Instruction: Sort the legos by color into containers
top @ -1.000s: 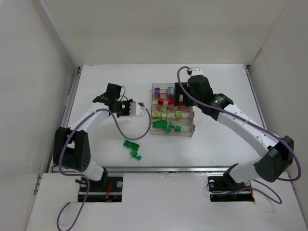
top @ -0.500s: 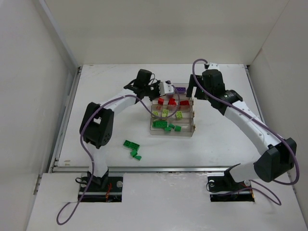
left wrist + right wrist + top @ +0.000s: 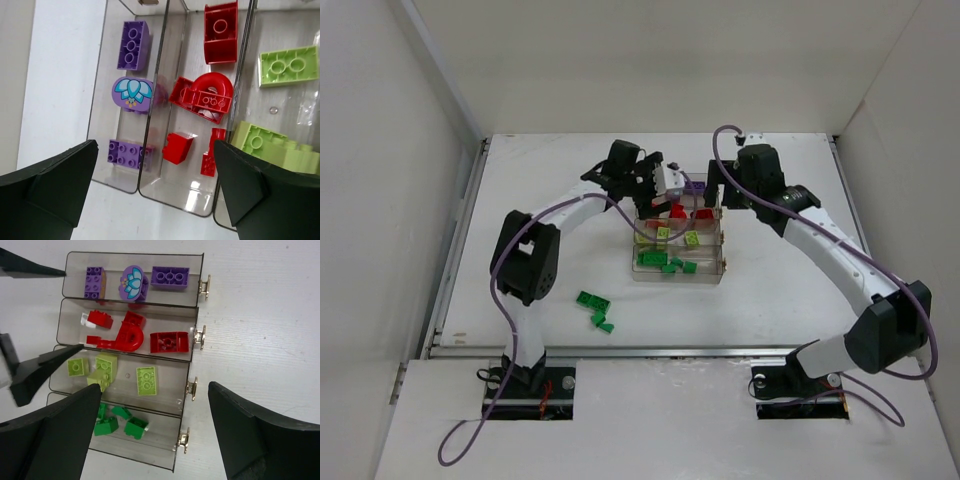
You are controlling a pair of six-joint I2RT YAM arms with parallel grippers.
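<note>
The clear four-compartment tray [image 3: 724, 262] holds sorted legos: purple ones [image 3: 170, 276] in the far lane, then red [image 3: 169, 341], lime [image 3: 146, 380] and dark green [image 3: 136, 427]. My left gripper [image 3: 666, 186] hangs open over the tray's left end with nothing between its fingers. Below it a purple brick [image 3: 127, 152] lies in the purple lane, next to a red one [image 3: 179, 147]. My right gripper [image 3: 723, 192] is open above the tray's right end, also holding nothing. A few dark green legos [image 3: 596, 311] lie loose on the table.
Small metal hinges [image 3: 204, 286] stick out along the tray's right side. White walls enclose the table on the left, back and right. The loose green bricks lie in front of the tray, toward the left arm's base [image 3: 525, 365].
The left gripper moved from the left of the table to above the tray and has opened. The right gripper shifted slightly right along the tray.
</note>
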